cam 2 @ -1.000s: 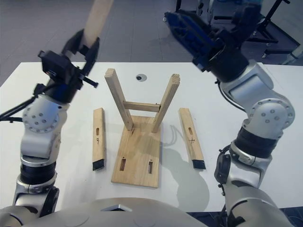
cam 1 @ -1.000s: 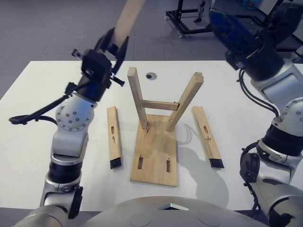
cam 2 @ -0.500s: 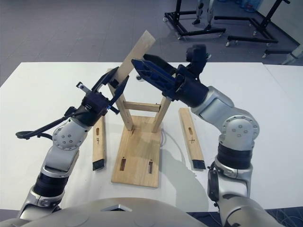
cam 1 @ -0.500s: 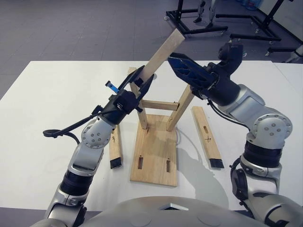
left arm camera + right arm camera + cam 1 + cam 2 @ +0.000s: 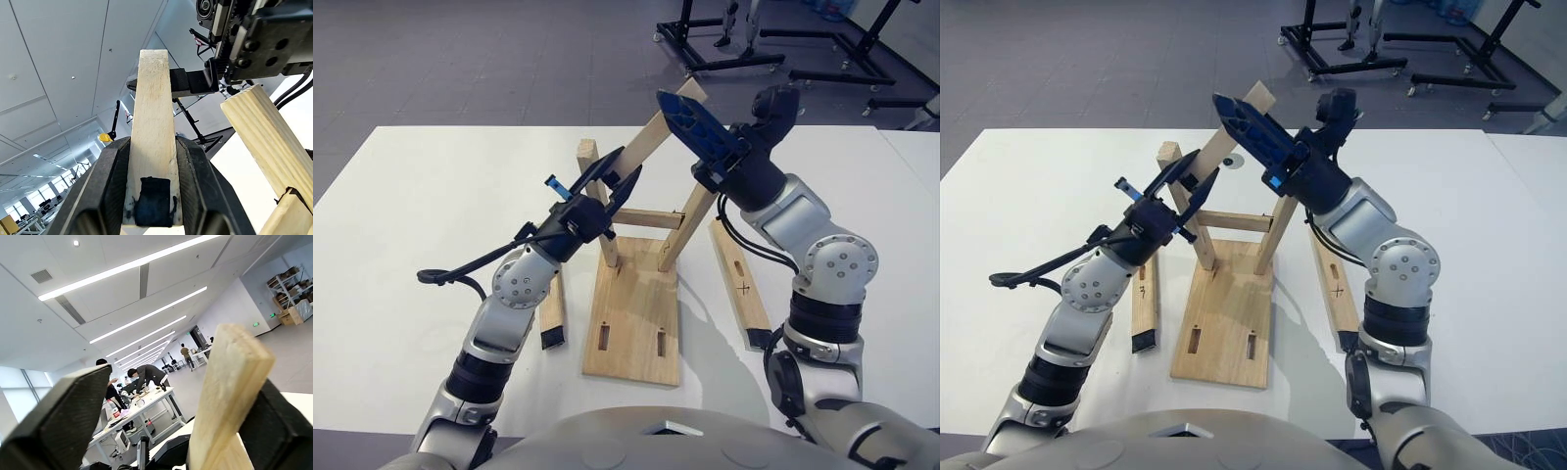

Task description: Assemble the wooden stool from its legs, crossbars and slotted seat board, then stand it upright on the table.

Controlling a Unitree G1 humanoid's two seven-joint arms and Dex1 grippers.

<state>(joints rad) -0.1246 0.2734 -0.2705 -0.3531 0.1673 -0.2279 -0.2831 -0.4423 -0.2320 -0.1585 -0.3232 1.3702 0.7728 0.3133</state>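
Wooden pale stool crossbar sits squeezed in the left hand, tilting above the flat slotted seat board on the white bench. The right hand is wide open around its top; next, I think, it closes.

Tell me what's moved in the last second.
The left gripper, shut on a crossbar throughout, swung it down from high on the left to lean over the standing frame. The right gripper came down from the right; its open jaws now straddle that crossbar's upper end. The seat board, frame and two loose legs stayed put.
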